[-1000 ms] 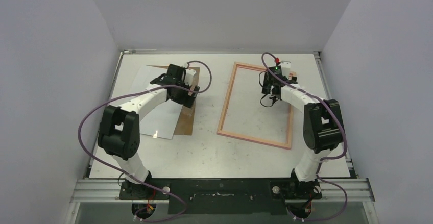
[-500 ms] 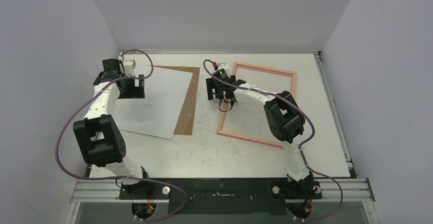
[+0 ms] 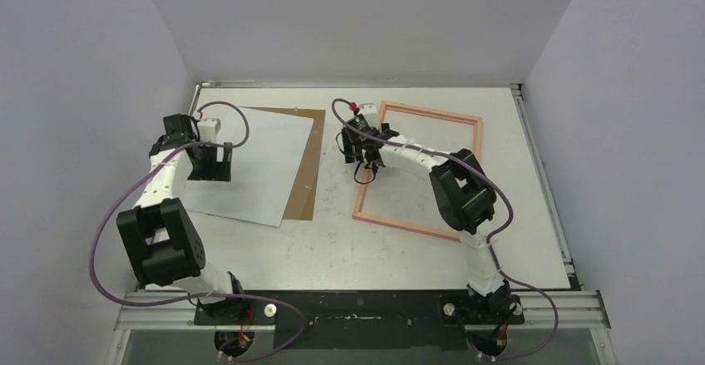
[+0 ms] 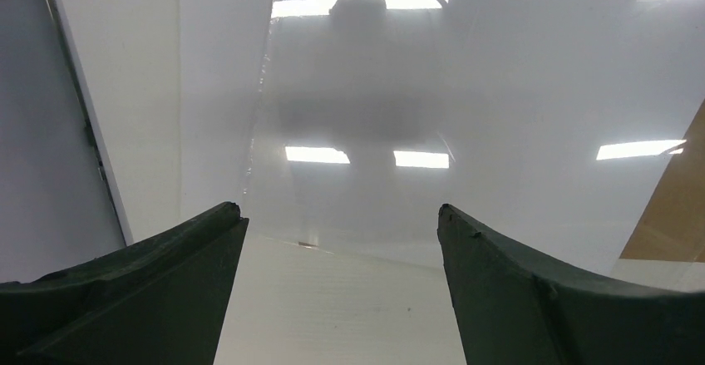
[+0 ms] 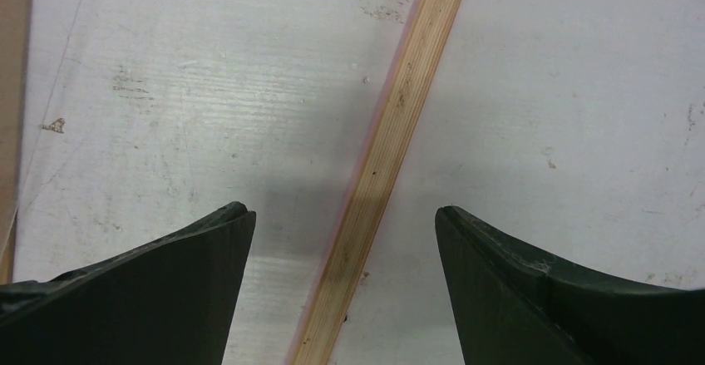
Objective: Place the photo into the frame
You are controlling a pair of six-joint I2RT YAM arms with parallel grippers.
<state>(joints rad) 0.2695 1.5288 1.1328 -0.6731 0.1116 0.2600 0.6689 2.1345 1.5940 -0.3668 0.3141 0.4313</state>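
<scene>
**Both hands open, photo and frame still apart on the tabletop**

The photo [image 3: 253, 165] lies flat, white side up, on the left half of the tabletop [image 3: 357, 257]. It partly covers a brown backing panel [image 3: 303, 190], whose right strip and far corner show from under it. The frame [image 3: 411, 226] lies flat on the right half, well apart from the photo, with bare tabletop showing through its opening. Nothing is inside it.

The left hand [image 3: 214, 155] hangs over the left edge of the photo. In the left wrist view the left hand [image 4: 339, 211] has its two dark fingers [image 4: 166, 282] spread wide with nothing between them. The glossy sheet [image 4: 465, 91] lies just ahead of the tips and reflects the ceiling lights. One edge of it crosses the gap between the fingers, and a wedge of the brown panel [image 4: 665, 215] shows at the right. Whether the tips touch the paper I cannot tell.

The right arm reaches across the frame, and the right hand [image 3: 364, 155] sits over its left rail. In the right wrist view the right hand [image 5: 342, 211] is also spread wide. The pink-edged wooden rail [image 5: 391, 157] runs diagonally up through the gap, clear of both fingers [image 5: 532, 298]. The hand grips nothing. Scuffed white tabletop [image 5: 565, 91] lies on both sides of the rail, and a sliver of the brown panel [image 5: 12, 91] shows at the far left.
</scene>
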